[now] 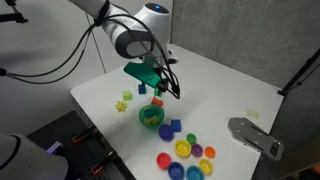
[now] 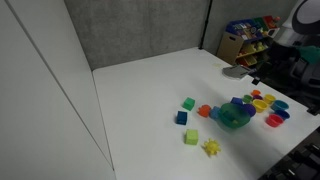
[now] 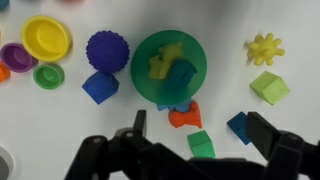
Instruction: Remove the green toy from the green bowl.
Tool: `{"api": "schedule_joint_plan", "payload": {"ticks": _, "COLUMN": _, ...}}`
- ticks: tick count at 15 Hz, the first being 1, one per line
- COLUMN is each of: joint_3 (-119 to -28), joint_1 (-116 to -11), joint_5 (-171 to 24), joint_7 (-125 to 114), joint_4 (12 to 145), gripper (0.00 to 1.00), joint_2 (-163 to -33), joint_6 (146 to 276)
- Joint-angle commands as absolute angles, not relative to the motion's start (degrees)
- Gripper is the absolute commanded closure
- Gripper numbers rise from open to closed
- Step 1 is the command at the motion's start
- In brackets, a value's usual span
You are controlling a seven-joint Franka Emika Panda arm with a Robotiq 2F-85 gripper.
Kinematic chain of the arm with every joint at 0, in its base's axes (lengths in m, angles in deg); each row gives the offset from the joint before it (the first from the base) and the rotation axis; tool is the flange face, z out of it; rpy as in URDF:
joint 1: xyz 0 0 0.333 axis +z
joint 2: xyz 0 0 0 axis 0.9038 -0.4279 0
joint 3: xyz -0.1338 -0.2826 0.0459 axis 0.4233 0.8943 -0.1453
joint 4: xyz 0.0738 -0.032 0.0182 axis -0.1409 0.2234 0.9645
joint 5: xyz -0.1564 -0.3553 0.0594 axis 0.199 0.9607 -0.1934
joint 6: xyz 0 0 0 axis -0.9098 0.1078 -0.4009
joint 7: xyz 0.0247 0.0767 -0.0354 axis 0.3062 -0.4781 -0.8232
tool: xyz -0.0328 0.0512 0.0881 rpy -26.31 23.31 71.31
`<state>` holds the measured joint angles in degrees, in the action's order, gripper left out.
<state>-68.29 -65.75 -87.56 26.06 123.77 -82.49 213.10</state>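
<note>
The green bowl (image 3: 168, 62) stands on the white table, in the middle of the wrist view. In it lie a yellow-green toy (image 3: 163, 60) and a dark blue-green piece (image 3: 183, 75). The bowl also shows in both exterior views (image 1: 151, 116) (image 2: 234, 116). My gripper (image 3: 200, 130) hangs above the table just on the near side of the bowl, open and empty, touching nothing. In an exterior view my gripper (image 1: 163, 88) is a little above the bowl.
Around the bowl lie a purple spiky ball (image 3: 107, 50), blue cubes (image 3: 100, 87) (image 3: 240, 125), a red piece (image 3: 185, 115), a green cube (image 3: 200, 145), a lime cube (image 3: 268, 86) and a yellow star (image 3: 265, 47). Coloured cups (image 1: 185, 155) lie nearby. A grey metal part (image 1: 255, 135) lies by the table edge.
</note>
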Motion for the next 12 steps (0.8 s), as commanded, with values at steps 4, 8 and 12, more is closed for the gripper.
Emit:
{"api": "schedule_joint_plan", "payload": {"ticks": 4, "joint_3": -71.9, "joint_1": -69.0, "joint_5": -92.1, "joint_7": 24.7, "joint_4": 122.3, "gripper": 0.0, "joint_2": -92.9, "joint_6": 219.9}}
{"api": "schedule_joint_plan", "payload": {"ticks": 8, "joint_3": -74.5, "joint_1": -71.3, "joint_5": -94.4, "joint_7": 23.5, "joint_4": 122.2, "gripper": 0.0, "joint_2": -99.0, "joint_6": 224.8}}
{"api": "schedule_joint_plan", "payload": {"ticks": 12, "joint_3": -78.0, "joint_1": -74.0, "joint_5": -96.3, "joint_7": 22.9, "joint_4": 121.2, "gripper": 0.0, "joint_2": -104.4, "joint_6": 229.1}}
